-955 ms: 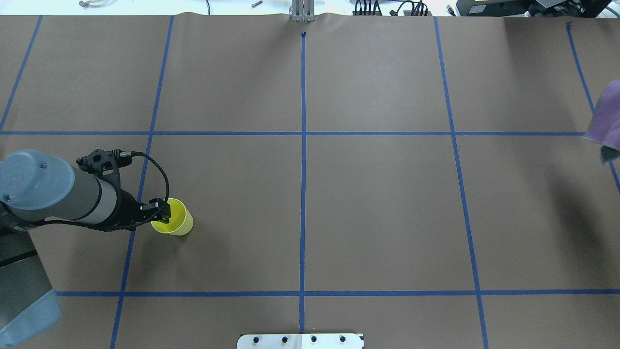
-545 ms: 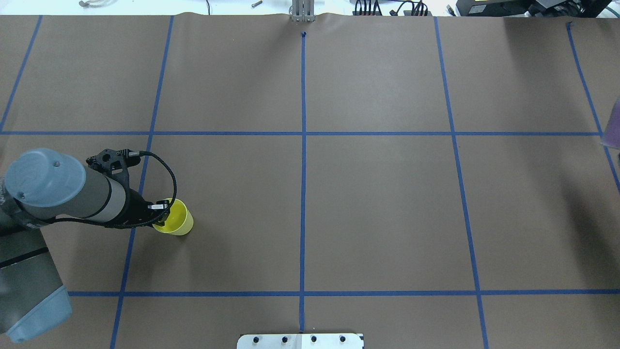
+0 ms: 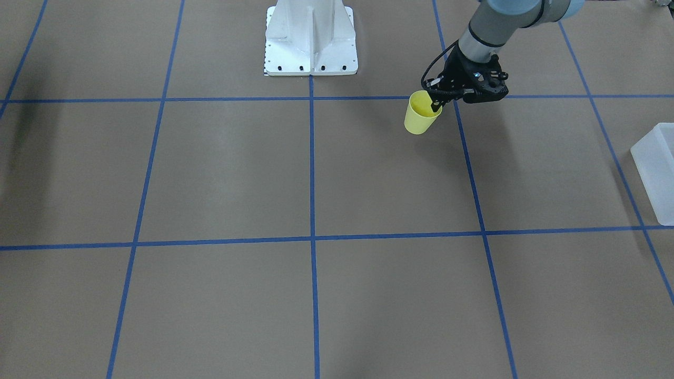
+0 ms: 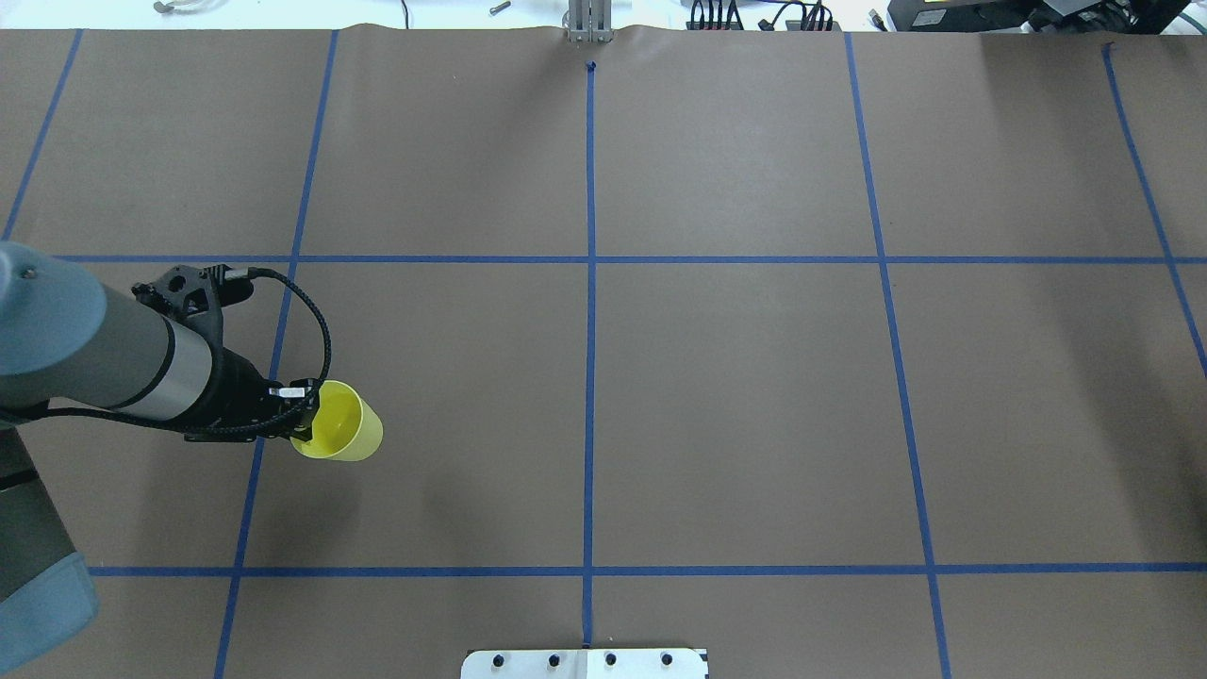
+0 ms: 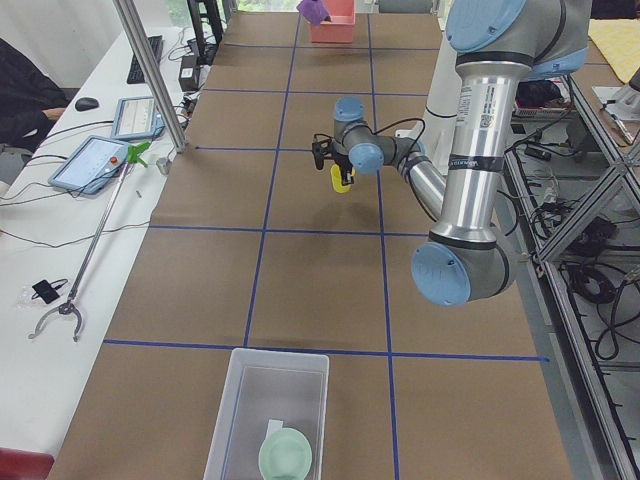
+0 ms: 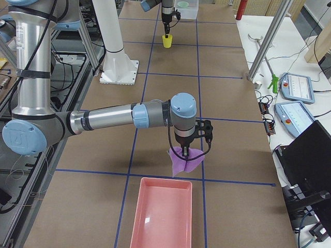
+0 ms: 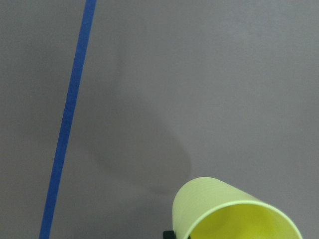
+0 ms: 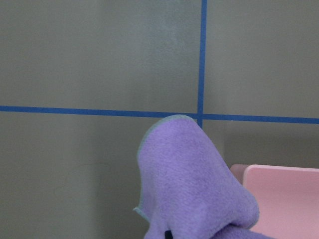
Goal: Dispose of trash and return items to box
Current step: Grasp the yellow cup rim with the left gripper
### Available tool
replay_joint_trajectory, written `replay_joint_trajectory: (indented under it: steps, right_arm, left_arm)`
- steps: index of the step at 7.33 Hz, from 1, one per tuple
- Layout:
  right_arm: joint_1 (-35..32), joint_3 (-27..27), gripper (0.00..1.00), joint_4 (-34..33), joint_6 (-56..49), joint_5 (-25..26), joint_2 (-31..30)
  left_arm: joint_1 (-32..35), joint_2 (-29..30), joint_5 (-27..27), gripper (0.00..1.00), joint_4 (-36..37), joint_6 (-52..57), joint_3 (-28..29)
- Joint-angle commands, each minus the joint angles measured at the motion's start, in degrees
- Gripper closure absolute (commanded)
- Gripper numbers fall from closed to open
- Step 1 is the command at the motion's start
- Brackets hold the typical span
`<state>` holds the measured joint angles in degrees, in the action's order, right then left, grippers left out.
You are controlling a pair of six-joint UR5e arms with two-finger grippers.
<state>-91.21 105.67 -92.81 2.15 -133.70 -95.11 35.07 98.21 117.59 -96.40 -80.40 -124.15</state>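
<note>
The yellow cup [image 4: 339, 434] hangs tilted a little above the table, its rim pinched by my left gripper [image 4: 302, 415]. It also shows in the front view [image 3: 421, 115] and in the left wrist view [image 7: 234, 214]. The frosted box [image 5: 235, 390] stands at the table's left end with the mint bowl [image 5: 285, 455] inside it. A corner of the box shows in the front view [image 3: 658, 168]. My right gripper [image 6: 184, 150] holds the purple cloth [image 6: 183, 161] hanging above the table beside a pink tray [image 6: 160, 217]. The cloth fills the lower right wrist view [image 8: 194, 184].
The white bolted pedestal [image 3: 310, 37] stands at the robot's edge of the table. The pink tray's corner shows in the right wrist view [image 8: 284, 199]. Blue tape lines grid the brown table cover. Tablets and a grabber tool lie on the side bench [image 5: 90, 160].
My left gripper has lifted and tilted the yellow cup off the table. The purple cloth has moved right, out of the overhead view.
</note>
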Motion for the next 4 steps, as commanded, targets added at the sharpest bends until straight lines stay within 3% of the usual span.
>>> replay_joint_trajectory:
  steps: [1,3,4]
  right_arm:
    - [-5.26,-7.44,1.0,0.0,-12.26,4.05,-0.18]
    - [-10.81,-21.58,1.0,0.52,-24.16,4.59,5.26]
    - [-11.17,-25.04,1.0,0.96,-25.78,4.77,5.63]
  left_arm:
    - [4.28,6.95,2.38,1.0,13.11,0.33,-3.9]
    - [10.52,8.57,5.62,1.0,15.36,2.69,-3.91]
    - [13.51,8.57,5.98,1.0,16.76,6.45,-3.56]
